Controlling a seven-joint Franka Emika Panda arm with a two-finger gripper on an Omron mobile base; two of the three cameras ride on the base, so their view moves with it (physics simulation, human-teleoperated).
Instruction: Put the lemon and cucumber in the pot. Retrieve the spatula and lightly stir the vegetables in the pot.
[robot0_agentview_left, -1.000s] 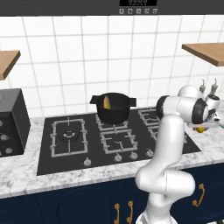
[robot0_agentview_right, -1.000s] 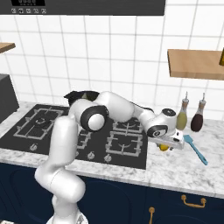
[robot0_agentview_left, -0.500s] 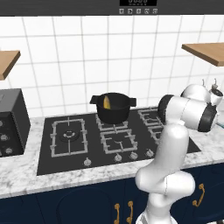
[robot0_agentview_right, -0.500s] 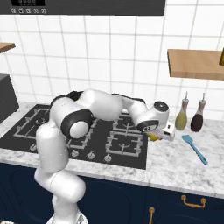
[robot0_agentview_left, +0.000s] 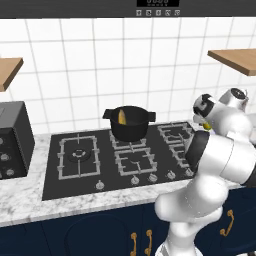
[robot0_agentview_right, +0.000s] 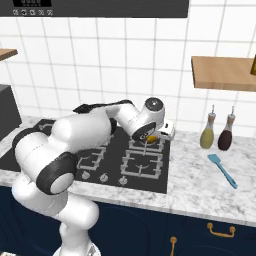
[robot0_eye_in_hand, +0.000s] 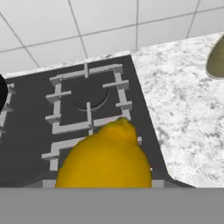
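The small, round yellow-orange lemon (robot0_eye_in_hand: 105, 158) has a smooth skin and a blunt nub at one end. It sits clasped in the gripper (robot0_agentview_right: 150, 138), right at the fingers, above the black stovetop (robot0_eye_in_hand: 26, 140). Its long axis runs along the fingers, nub pointing away from them.

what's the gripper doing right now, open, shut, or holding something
gripper: closed on the lemon, carried above the right side of the stove.
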